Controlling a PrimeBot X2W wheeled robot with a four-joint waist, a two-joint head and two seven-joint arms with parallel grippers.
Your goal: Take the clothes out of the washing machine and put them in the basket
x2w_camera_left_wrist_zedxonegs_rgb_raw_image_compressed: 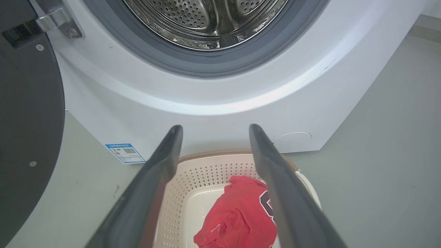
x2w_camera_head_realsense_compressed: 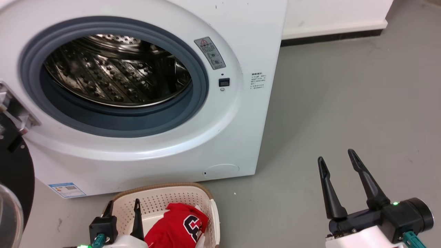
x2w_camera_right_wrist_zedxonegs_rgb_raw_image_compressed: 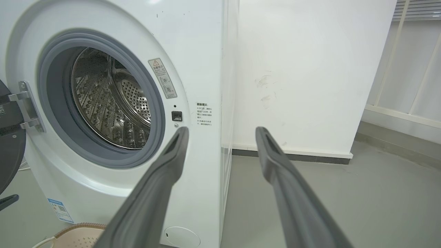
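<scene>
The white washing machine [x2w_camera_head_realsense_compressed: 137, 144] stands with its door swung open at the left, and the steel drum [x2w_camera_head_realsense_compressed: 113, 69] shows only bare metal. In front of it on the floor sits the cream basket [x2w_camera_head_realsense_compressed: 162, 199] holding the red clothes [x2w_camera_head_realsense_compressed: 175, 224], one with a black-and-white emblem. My left gripper [x2w_camera_head_realsense_compressed: 123, 202] is open just above the basket's left side, with nothing between its fingers. In the left wrist view my left gripper [x2w_camera_left_wrist_zedxonegs_rgb_raw_image_compressed: 213, 128] frames the basket [x2w_camera_left_wrist_zedxonegs_rgb_raw_image_compressed: 206, 172] and the red clothes [x2w_camera_left_wrist_zedxonegs_rgb_raw_image_compressed: 237, 217]. My right gripper [x2w_camera_head_realsense_compressed: 337, 155] is open and empty over the floor to the right.
The black-rimmed round door [x2w_camera_head_realsense_compressed: 13, 179] hangs open at the far left on its metal hinge [x2w_camera_head_realsense_compressed: 15, 110]. Grey floor [x2w_camera_head_realsense_compressed: 344, 103] spreads to the right of the machine. A white wall [x2w_camera_right_wrist_zedxonegs_rgb_raw_image_compressed: 303, 69] with a dark skirting stands behind.
</scene>
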